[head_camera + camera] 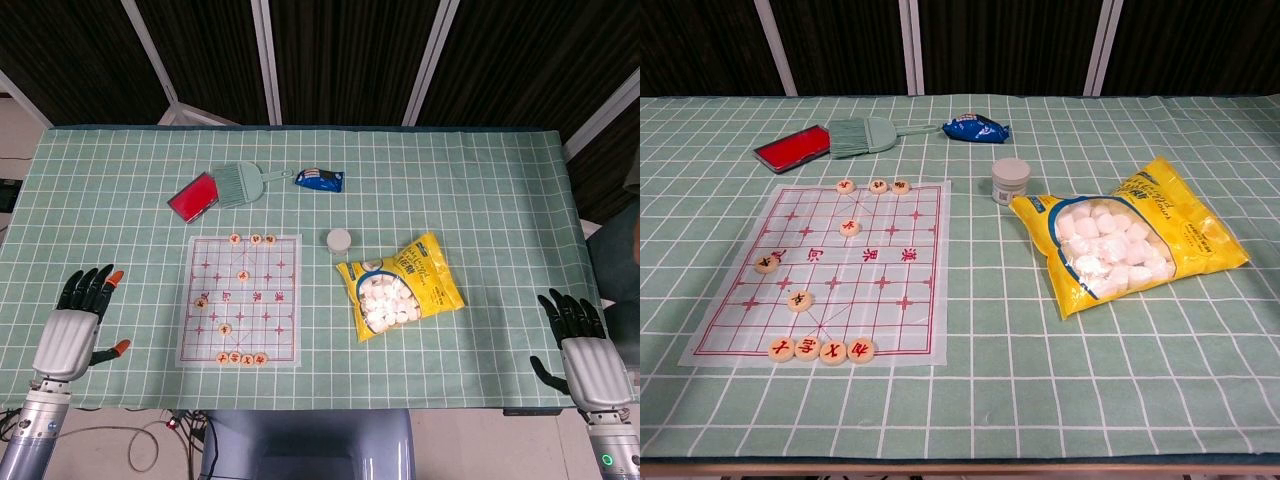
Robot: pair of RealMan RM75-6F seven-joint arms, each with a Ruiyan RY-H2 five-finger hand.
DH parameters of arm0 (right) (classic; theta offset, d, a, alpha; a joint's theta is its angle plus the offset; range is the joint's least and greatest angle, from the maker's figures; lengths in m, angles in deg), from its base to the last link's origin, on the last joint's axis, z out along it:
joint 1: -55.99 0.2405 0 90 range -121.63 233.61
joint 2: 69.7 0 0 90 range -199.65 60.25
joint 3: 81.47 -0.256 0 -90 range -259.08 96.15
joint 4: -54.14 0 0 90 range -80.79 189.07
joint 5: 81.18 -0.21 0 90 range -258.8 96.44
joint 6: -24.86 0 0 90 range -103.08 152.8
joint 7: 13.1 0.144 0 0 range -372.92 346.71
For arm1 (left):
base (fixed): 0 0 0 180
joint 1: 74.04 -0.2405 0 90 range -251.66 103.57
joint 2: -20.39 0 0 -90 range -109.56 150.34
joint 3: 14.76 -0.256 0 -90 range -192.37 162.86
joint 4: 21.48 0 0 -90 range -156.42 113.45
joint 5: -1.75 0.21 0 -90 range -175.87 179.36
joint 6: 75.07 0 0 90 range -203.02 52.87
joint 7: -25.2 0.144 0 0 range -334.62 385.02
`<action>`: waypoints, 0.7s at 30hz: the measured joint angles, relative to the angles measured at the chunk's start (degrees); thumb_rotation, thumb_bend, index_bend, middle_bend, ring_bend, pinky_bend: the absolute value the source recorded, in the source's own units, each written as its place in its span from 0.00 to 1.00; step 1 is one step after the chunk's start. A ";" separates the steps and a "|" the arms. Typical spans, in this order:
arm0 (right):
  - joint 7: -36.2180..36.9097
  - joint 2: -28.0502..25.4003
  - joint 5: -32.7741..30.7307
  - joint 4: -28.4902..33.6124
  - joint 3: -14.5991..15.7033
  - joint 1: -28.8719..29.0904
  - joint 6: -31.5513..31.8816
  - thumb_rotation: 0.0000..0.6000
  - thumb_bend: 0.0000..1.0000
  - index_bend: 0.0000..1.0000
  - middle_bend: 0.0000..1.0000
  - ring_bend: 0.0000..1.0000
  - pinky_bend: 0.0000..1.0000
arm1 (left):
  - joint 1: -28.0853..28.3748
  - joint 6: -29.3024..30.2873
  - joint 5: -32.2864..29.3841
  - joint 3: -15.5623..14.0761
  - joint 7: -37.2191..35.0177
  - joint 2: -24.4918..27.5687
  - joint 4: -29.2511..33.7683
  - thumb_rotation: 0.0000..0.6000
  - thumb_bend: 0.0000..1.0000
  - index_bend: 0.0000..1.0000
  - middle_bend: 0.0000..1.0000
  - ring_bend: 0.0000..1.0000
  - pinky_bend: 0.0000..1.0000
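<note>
Left hand (72, 335): empty, fingers spread, beside xiangqi board (240, 300).
Right hand (588, 352): empty, spread, near marshmallow bag (400, 287).
Progress: nothing grasped yet.

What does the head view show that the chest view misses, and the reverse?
Only the head view shows the left hand and right hand, both open and apart from everything on the table. The chest view adds no new thing; it just shows the table's near edge closer. Both show the chess board, yellow bag, small jar, brush, flat red case and blue packet.
</note>
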 measured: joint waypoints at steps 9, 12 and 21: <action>0.52 -0.18 0.55 0.30 0.27 -0.24 0.38 1.00 0.34 0.00 0.00 0.00 0.00 | -0.36 0.26 0.50 -0.24 0.03 0.12 0.47 1.00 0.02 0.00 0.00 0.00 0.00; 0.49 -0.18 0.59 0.39 0.35 -0.25 0.31 1.00 0.34 0.00 0.00 0.00 0.00 | -0.32 0.12 0.58 -0.23 0.14 0.06 0.59 1.00 0.02 0.00 0.00 0.00 0.01; 0.82 -0.31 0.28 0.69 0.41 -0.17 -0.21 1.00 0.34 0.00 0.00 0.00 0.00 | -0.18 -0.40 -0.04 0.11 1.30 -0.25 1.04 1.00 0.02 0.00 0.00 0.00 0.00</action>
